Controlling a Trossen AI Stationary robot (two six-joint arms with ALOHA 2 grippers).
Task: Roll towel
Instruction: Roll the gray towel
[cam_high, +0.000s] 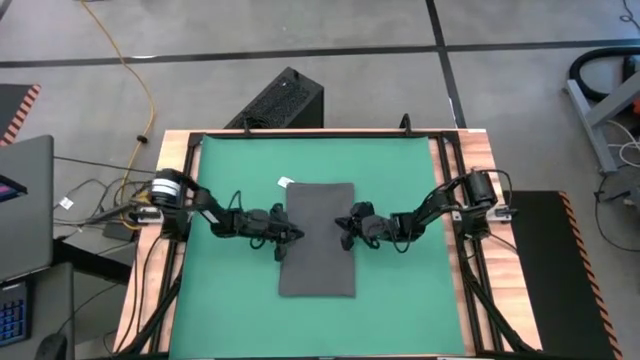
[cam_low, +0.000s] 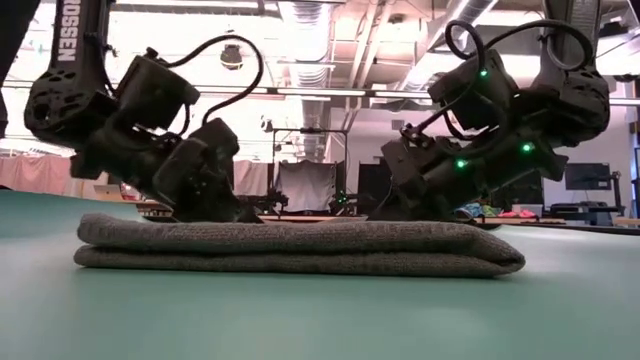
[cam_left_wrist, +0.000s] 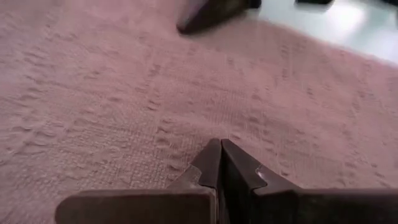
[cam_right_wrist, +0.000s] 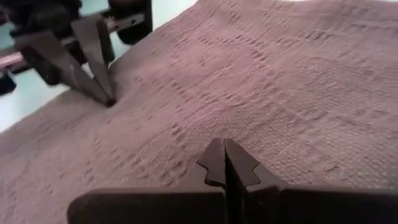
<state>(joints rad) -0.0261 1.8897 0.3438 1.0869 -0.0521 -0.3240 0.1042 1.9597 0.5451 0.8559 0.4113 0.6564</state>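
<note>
Both closed grippers press the seemingly folded, waffle-textured grey towel (cam_high: 317, 238).

The towel (cam_high: 317, 238) is lying flat at the mat's centre, a dark grey rectangle folded in two layers, long sides running twelve to six. Its white tag (cam_high: 285, 182) is showing at the eleven o'clock corner.

Grey concrete floor (cam_high: 330, 30) crossed by dark seams and a yellow cable (cam_high: 130, 70); ceiling ducts (cam_low: 320, 15) and strip lights (cam_low: 310, 92) overhead
</note>
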